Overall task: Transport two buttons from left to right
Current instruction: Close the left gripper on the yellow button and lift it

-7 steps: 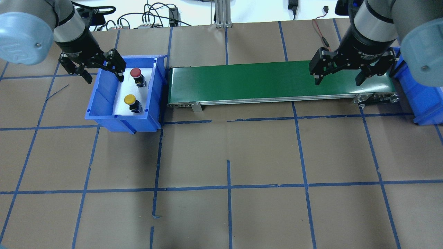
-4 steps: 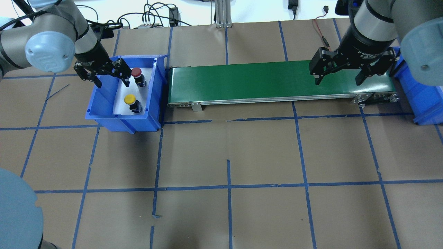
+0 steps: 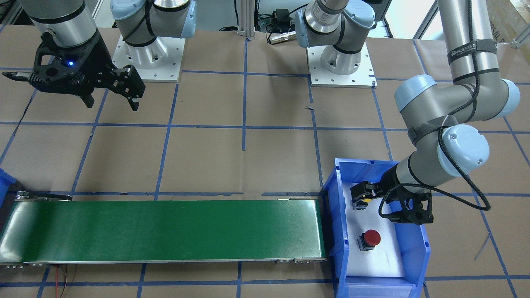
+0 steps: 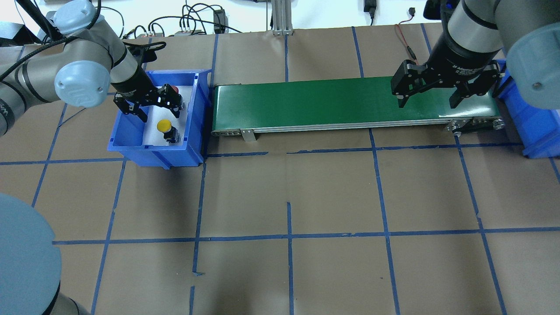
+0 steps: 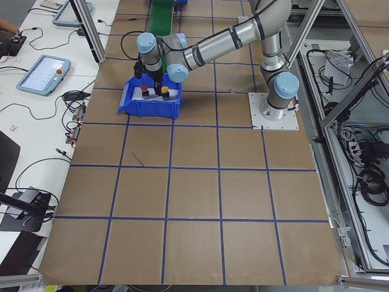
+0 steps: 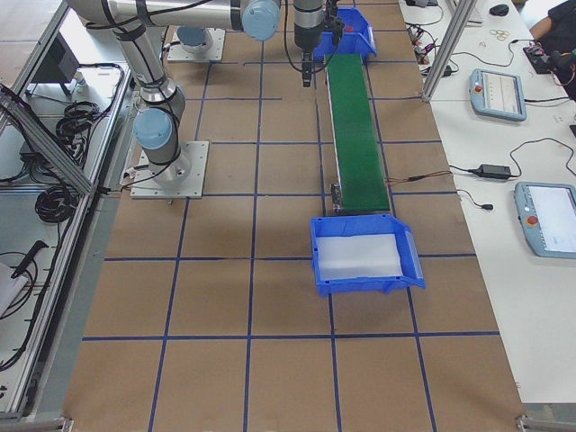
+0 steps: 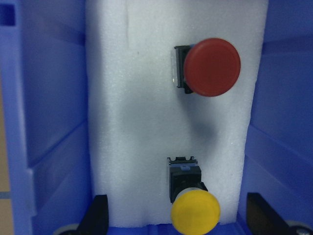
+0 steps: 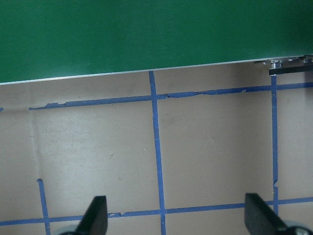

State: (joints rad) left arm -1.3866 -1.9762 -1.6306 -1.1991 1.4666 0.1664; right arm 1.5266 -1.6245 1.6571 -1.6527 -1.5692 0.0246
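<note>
The biggest thing on the table (image 4: 288,188) is the green conveyor belt (image 4: 332,105), laid across between two blue bins. I think it lies so because neither arm reaches the whole way: one arm can load it at its left end and the other can unload at its right end.

The left arm (image 4: 83,83) is folded at the elbow, the forearm goes sideways and the wrist is turned down over the left bin (image 4: 131,148). The right arm (image 4: 472,30) hangs with its wrist straight down above the bare table beside the belt, near the right bin (image 4: 540,131). It seems parked there to receive what the belt brings.

The left bin stands just beside the belt's left end, which makes the carry short. Inside is a white foam pad (image 7: 146,122), probably so that the parts sit softly and do not slide.

The left gripper (image 4: 158,113) is still above this bin with its jaws spread wide and nothing between them. The right gripper (image 4: 426,103) is equally wide and holds nothing.

Both buttons rest on the foam, caps up and apart from each other. In the wrist view the yellow button (image 7: 194,211) lies between the fingertips, so I judge it is the first target. The red button (image 7: 212,67) sits farther along the pad. Neither is on the belt yet.
</note>
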